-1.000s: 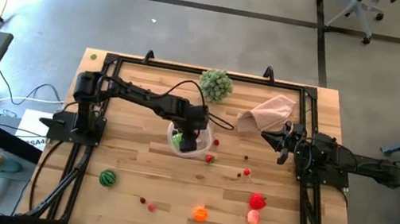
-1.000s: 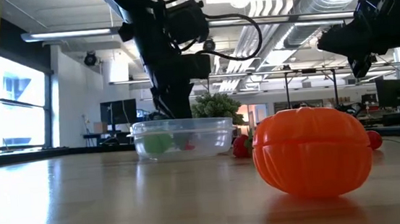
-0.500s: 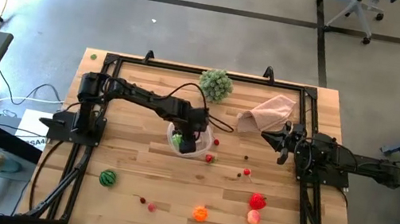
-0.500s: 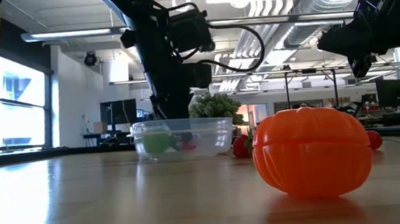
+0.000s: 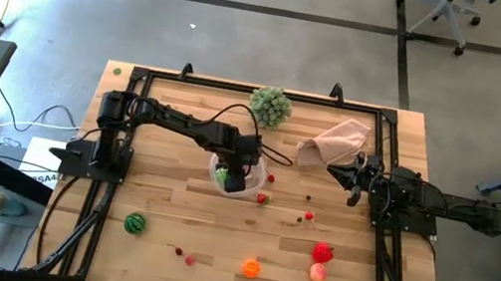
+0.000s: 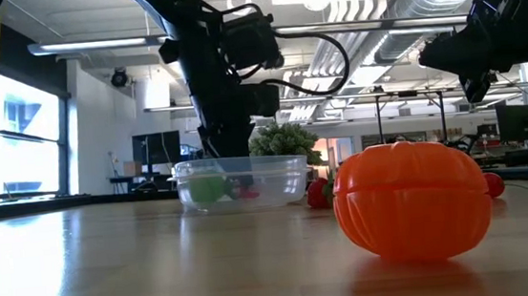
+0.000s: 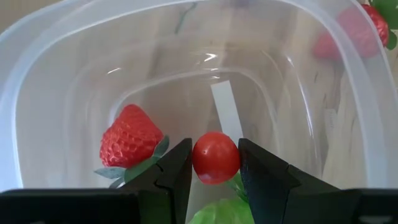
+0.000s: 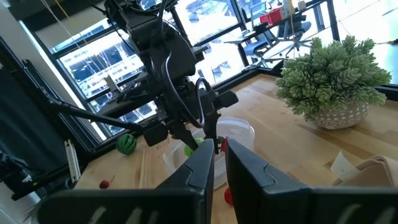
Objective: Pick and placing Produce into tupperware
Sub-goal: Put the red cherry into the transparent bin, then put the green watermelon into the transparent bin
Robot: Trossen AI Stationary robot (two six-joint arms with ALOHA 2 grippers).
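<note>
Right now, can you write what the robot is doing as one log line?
left tool: part open around cherry tomato, inside container | strawberry already in | right tool: shut, waiting by cloth

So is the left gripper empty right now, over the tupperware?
Yes, the left gripper holds nothing yet: it is part open around a small red berry inside the tupperware beside a strawberry.

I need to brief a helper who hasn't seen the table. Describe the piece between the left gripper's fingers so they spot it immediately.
Find the clear tupperware mid-table, under the left gripper. Between its fingers is a small round red berry: smooth and glossy, unlike the bumpy strawberry beside it.
</note>
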